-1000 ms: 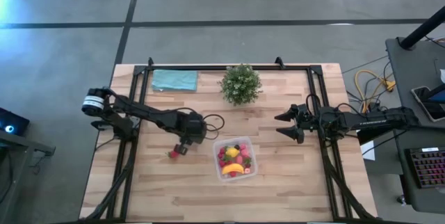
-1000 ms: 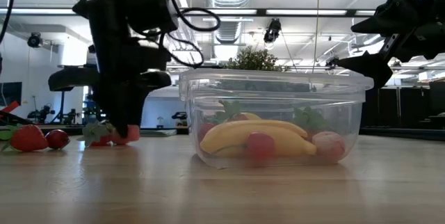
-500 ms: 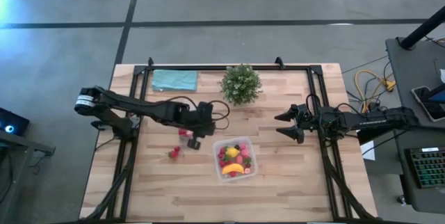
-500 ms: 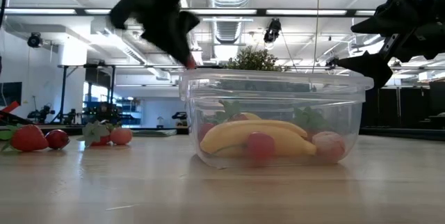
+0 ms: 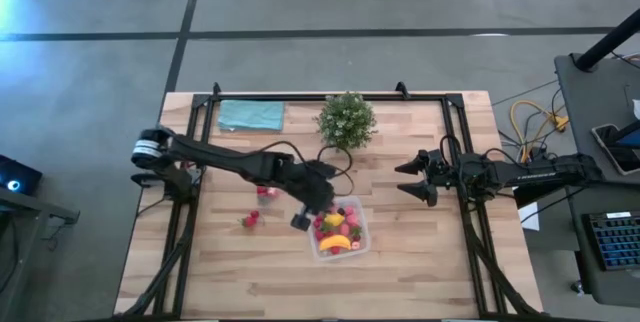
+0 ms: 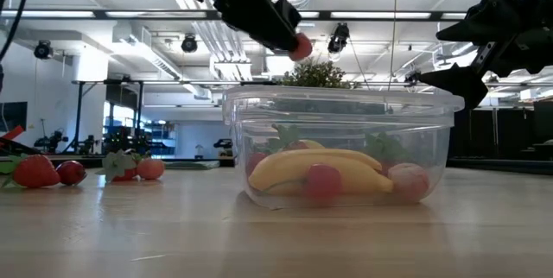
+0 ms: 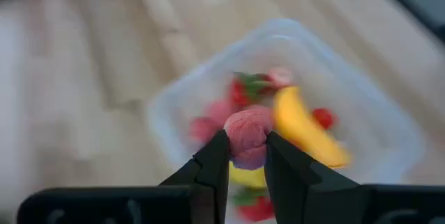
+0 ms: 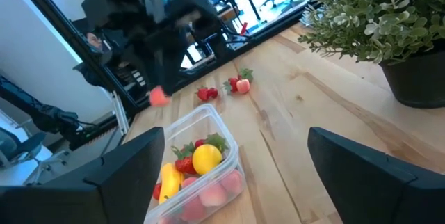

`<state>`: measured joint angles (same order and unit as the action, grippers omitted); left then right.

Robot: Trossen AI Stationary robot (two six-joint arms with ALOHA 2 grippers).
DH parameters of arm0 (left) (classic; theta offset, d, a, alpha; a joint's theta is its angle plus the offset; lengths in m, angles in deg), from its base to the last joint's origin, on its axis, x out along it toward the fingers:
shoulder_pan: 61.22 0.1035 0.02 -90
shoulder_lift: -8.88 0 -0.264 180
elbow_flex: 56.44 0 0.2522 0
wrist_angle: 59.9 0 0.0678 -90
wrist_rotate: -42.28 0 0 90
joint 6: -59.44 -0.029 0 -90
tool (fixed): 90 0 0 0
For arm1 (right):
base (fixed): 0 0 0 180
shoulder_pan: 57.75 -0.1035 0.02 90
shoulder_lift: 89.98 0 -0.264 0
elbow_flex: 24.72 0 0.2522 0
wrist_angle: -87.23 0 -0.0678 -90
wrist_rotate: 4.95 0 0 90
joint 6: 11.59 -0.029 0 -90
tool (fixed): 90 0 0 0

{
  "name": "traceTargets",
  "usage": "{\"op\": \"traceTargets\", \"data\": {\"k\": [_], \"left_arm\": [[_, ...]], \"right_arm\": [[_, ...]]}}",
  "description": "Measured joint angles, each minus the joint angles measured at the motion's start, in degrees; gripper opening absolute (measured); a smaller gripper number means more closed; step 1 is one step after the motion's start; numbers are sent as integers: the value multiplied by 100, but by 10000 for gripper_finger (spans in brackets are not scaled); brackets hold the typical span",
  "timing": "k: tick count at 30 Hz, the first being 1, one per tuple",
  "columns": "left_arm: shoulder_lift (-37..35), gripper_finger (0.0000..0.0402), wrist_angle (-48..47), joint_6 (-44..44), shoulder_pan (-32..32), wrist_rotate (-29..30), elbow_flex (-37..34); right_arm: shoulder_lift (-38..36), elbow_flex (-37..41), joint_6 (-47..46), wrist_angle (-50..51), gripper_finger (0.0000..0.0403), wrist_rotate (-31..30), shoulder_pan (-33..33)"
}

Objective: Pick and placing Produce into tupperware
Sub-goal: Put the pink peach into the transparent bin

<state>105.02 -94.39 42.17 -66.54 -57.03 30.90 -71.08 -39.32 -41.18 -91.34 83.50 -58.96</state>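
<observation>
A clear tupperware (image 5: 362, 226) stands in the middle of the table and holds a banana (image 6: 324, 167), a lemon (image 8: 206, 158) and red pieces. My left gripper (image 7: 247, 149) hangs above the tupperware's left rim (image 6: 251, 97), shut on a round pink-red piece of produce (image 6: 300, 47). Loose strawberries (image 5: 250, 220) and another red piece (image 5: 266, 193) lie on the wood left of the tupperware. My right gripper (image 5: 405, 180) stands open at the right, level, with nothing between its fingers. My left gripper pinches the pink-red piece by two opposite sides (image 7: 245, 135) between its two fingertips (image 7: 217, 153). The fingers slant down from the table's left side. The piece is lifted clear, above the tupperware's rim.
A bushy potted plant (image 5: 346, 119) stands behind the tupperware, and a flat teal cloth (image 5: 250, 114) lies at the far left. Black frame rails (image 5: 190, 212) run along both sides of the table. Bare wood lies in front of the tupperware.
My left gripper, shut on the pink-red piece, has lifted it off the table beside the loose strawberries. It has carried the piece up and toward the table's right edge, over the tupperware's left rim. Its fingers point down less steeply than before.
</observation>
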Motion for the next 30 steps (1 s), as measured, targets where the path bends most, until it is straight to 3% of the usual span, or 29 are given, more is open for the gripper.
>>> {"op": "traceTargets", "data": {"k": [4, 10, 21, 26, 30], "left_arm": [[206, 56, 111, 385, 51, -540, 2], [506, 62, 660, 809, 46, -830, 23], [711, 185, 560, 1397, 58, -637, 253], [449, 218, -423, 1346, 114, -243, 365], [70, 223, -1953, 1016, 162, 162, 289]], "right_arm": [[0, 0, 0, -1, 346, 0, -1], [0, 0, 0, 1, 349, 0, 0], [2, 0, 0, 2, 350, 0, 0], [0, 0, 0, 3, 345, 0, -1], [-7, 0, 0, 1, 343, 0, 1]]}}
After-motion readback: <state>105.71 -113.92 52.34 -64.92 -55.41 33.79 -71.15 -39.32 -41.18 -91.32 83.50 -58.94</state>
